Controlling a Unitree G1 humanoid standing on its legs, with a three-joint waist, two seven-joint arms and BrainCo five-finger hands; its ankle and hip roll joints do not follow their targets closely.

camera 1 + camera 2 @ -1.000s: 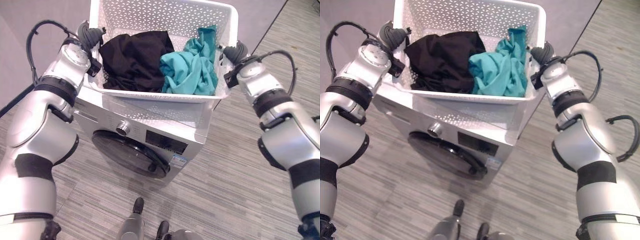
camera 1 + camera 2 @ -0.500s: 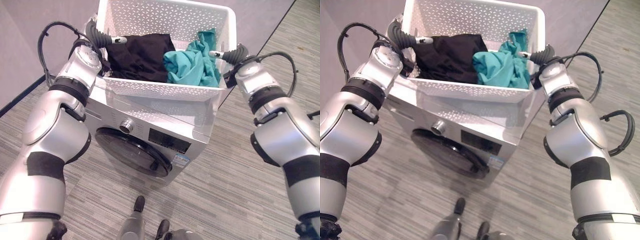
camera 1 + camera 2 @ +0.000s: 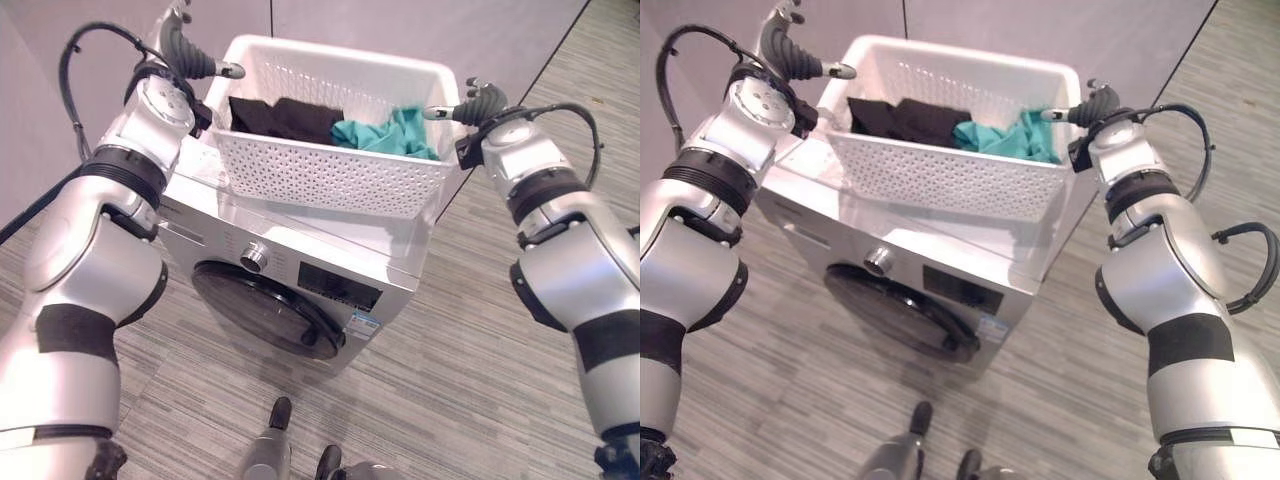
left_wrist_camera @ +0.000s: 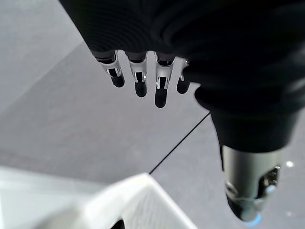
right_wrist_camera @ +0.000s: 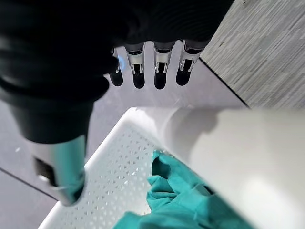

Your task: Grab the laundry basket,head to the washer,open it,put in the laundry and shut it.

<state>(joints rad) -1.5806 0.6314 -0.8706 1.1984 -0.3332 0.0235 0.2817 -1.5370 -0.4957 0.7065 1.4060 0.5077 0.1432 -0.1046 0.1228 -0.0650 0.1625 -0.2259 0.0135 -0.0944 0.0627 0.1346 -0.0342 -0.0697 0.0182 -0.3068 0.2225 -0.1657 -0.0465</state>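
Resting on top of the silver front-loading washing machine [image 3: 300, 270], the white perforated plastic laundry basket [image 3: 330, 175] holds a black garment [image 3: 280, 117] and a teal garment [image 3: 395, 133]. The left hand [image 3: 185, 52] and right hand [image 3: 470, 105] flank its rim, fingers straight and relaxed, holding nothing. The round door [image 3: 265, 308] is closed.
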